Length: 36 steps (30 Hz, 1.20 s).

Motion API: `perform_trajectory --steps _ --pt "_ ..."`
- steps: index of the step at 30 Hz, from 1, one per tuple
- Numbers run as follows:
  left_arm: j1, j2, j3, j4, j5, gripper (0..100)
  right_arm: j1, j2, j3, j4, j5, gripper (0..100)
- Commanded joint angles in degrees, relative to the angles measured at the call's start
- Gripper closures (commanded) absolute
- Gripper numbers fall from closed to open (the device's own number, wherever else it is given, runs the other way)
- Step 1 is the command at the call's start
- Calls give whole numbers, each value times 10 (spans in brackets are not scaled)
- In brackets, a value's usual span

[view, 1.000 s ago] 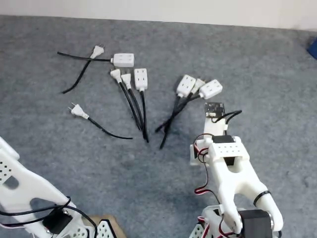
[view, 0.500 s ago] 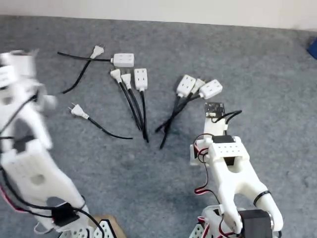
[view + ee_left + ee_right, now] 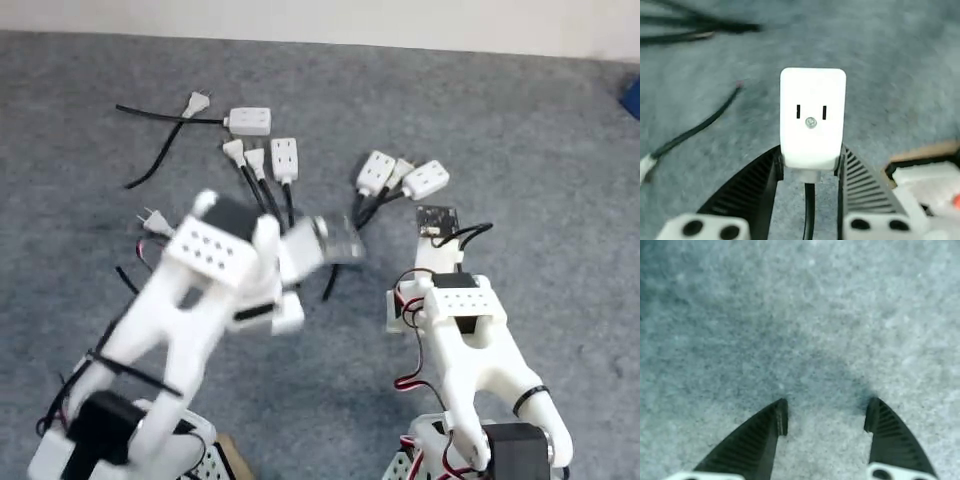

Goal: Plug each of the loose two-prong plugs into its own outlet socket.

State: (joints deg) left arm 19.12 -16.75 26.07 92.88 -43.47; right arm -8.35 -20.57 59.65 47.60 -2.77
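My left gripper [image 3: 810, 157] is shut on the base of a white outlet socket [image 3: 812, 117], whose black cord runs down between the fingers. From above, that arm hangs over the middle of the carpet, its gripper [image 3: 325, 247] just short of the right cluster. My right gripper [image 3: 825, 412] stands open above bare carpet, below the right-hand socket [image 3: 425, 180] in the high view. Other sockets lie at the back [image 3: 250, 121], centre [image 3: 284, 158] and right [image 3: 376, 172]. Loose plugs lie at the back [image 3: 199, 102], beside the centre socket [image 3: 234, 152] and at the left [image 3: 152, 222].
Black cords [image 3: 270, 215] fan out from the sockets and plugs across the grey carpet [image 3: 560, 150]. A blue object [image 3: 632, 98] sits at the right edge. A brown corner [image 3: 925, 152] lies by the left arm's base.
The left arm has swung from the lower left corner, up along the left side, to the middle of the carpet. The right arm and the cords lying on the carpet have stayed put.
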Motion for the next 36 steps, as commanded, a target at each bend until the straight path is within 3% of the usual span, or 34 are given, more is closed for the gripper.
perform_trajectory --steps 1,5,11,17,26,31,36 --pt "64 -75 95 -10 -92 946 11 -10 -5 -7 0 742" --pt "38 -113 138 -38 -122 925 11 -10 -5 -7 0 742" --pt "-76 -136 133 -39 -191 761 11 -10 -4 -7 0 742" --pt "-157 -137 123 -38 -251 748 11 -10 -4 -7 0 742" --pt "-147 -133 138 -47 -255 748 10 -10 -4 -7 0 742" --pt "-121 -133 223 -127 -251 748 10 -10 -4 -7 0 742" --pt "-67 -133 259 -195 -192 748 10 -10 -4 -7 0 742"
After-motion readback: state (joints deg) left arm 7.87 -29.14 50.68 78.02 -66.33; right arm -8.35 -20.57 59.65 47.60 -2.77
